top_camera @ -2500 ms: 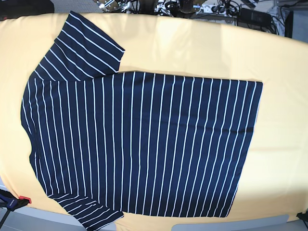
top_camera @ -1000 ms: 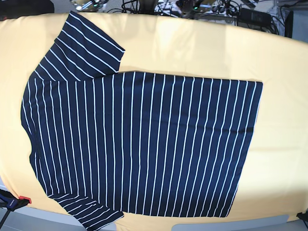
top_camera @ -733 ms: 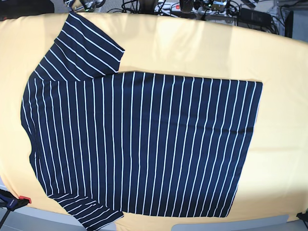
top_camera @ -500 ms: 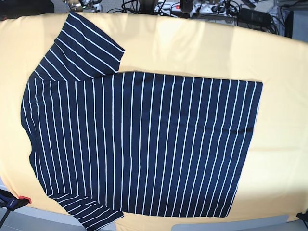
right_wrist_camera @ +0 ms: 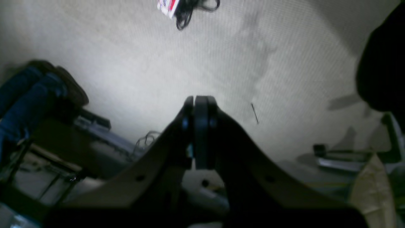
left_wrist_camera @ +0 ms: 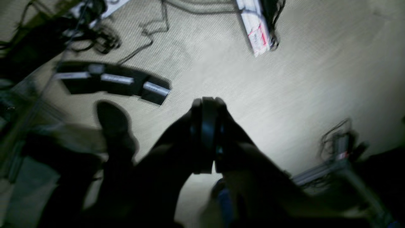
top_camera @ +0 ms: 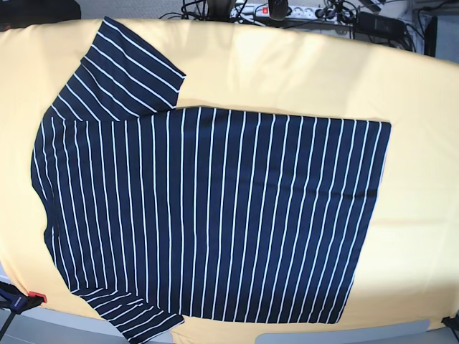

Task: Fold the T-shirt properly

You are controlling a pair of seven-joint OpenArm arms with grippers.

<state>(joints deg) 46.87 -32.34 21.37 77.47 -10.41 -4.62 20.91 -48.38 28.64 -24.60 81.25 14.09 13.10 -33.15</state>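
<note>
While both sets of jaws sit pressed together on nothing, I see my left gripper (left_wrist_camera: 205,104) and right gripper (right_wrist_camera: 199,103) as dark, blunt wedges hanging over pale woven carpet (right_wrist_camera: 152,57) strewn with black cables (left_wrist_camera: 95,41), well away from the work. One garment is in play: the dark navy short-sleeved fabric T-shirt with thin white stripes (top_camera: 208,215), spread flat and smooth on the yellow cloth-covered table (top_camera: 301,72), appearing in neither wrist view. I count two sleeves, both at the base view's left. Its lower hem lies close to the table's near edge; bare yellow stretches beyond its right hem and far side.
</note>
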